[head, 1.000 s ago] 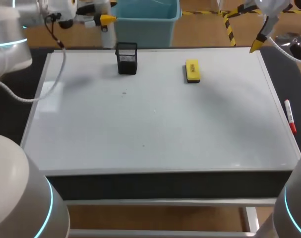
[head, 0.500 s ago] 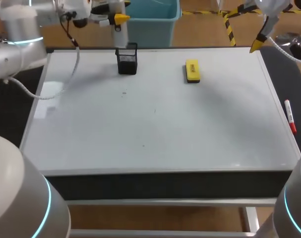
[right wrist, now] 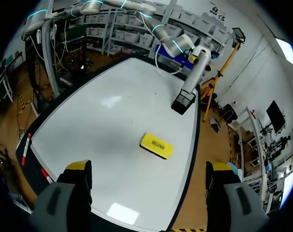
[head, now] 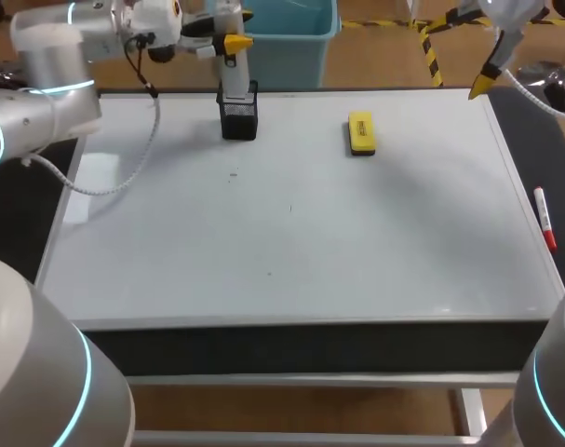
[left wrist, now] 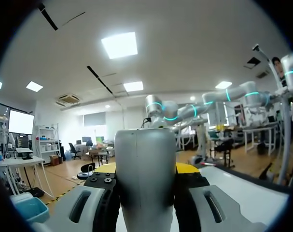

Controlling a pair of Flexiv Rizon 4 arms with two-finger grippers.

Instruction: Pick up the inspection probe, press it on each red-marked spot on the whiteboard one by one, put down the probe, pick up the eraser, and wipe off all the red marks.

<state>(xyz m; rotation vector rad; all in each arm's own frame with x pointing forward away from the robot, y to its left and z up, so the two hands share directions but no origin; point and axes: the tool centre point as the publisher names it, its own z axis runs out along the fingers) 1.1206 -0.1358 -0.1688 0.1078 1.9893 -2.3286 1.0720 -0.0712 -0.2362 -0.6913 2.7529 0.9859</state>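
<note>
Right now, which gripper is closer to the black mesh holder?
Left. The left gripper is just above the mesh holder, shut on the inspection probe; the right gripper hangs open at the whiteboard's far right corner.

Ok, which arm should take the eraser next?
Right, likely: the right jaws are open and empty on the eraser side; the left jaws are shut on the probe at the black holder.
</note>
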